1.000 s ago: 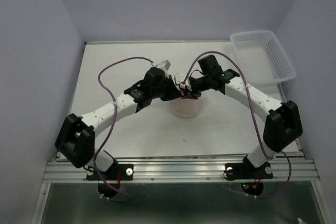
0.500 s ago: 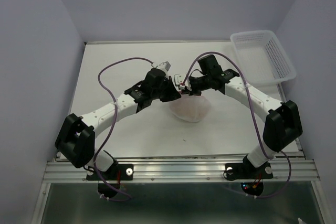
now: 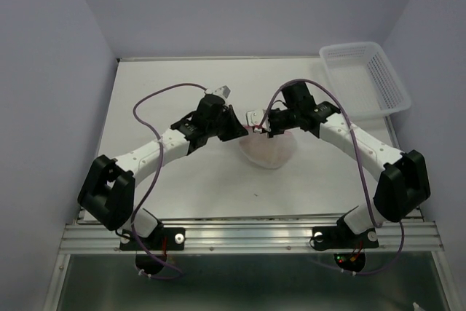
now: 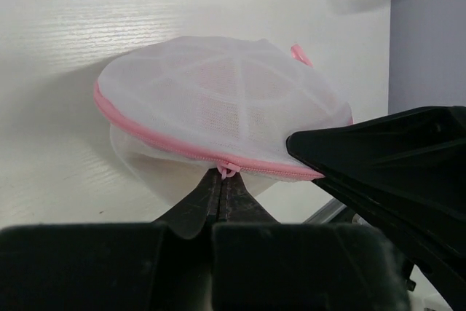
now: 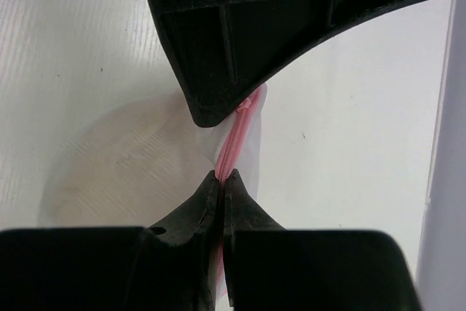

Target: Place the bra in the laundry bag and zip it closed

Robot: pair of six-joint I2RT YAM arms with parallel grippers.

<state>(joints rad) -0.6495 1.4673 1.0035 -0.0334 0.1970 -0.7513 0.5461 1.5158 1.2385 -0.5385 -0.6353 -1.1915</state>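
The laundry bag point(image 3: 268, 149) is a round white mesh pouch with a pink zipper band, held above the table's middle. In the left wrist view the laundry bag point(image 4: 218, 111) looks domed, a faint peach shape showing through the mesh; the bra itself is not clearly visible. My left gripper point(image 4: 222, 180) is shut on the pink zipper pull point(image 4: 228, 170) at the bag's far rim. My right gripper point(image 5: 222, 180) is shut on the pink zipper band point(image 5: 237, 140); the rim hangs pinched between the two grippers. In the top view the left gripper point(image 3: 237, 127) and right gripper point(image 3: 262, 127) meet over the bag's far edge.
A rigid white slotted plastic basket point(image 3: 365, 78) stands at the table's back right corner. Purple cables loop above both arms. Lilac walls close in the table at left, back and right.
The bag has gone from bunched under the grippers to a flatter, wider dome. The right arm has swung rightward, and the grippers have shifted slightly apart.
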